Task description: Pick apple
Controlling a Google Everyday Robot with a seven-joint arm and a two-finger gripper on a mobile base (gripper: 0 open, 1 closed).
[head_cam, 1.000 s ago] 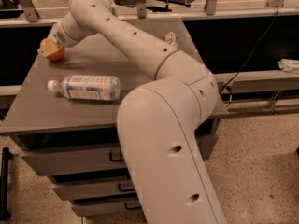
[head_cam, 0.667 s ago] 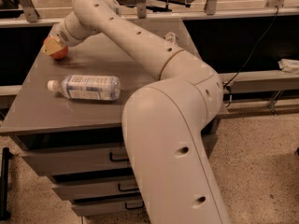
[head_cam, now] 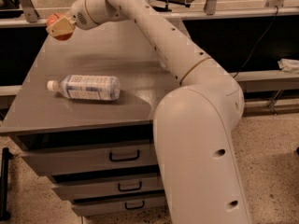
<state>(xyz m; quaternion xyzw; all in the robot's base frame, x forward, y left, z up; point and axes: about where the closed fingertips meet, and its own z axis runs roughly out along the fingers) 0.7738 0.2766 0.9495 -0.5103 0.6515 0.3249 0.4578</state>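
The apple [head_cam: 54,20] is small, round and red-orange. It sits between the fingers of my gripper [head_cam: 59,27] at the upper left of the camera view, held above the far left part of the grey cabinet top [head_cam: 98,59]. The tan fingers [head_cam: 60,27] are closed around the apple and cover much of it. My white arm reaches from the lower right up and across the cabinet top to it.
A clear plastic bottle [head_cam: 86,87] with a blue-white label lies on its side at the front left of the cabinet top. Drawers [head_cam: 93,160] with black handles are below. A dark shelf and railing run behind the cabinet.
The gripper has risen with the apple in it, lifting it off the far left of the cabinet top. The bottle has not moved.
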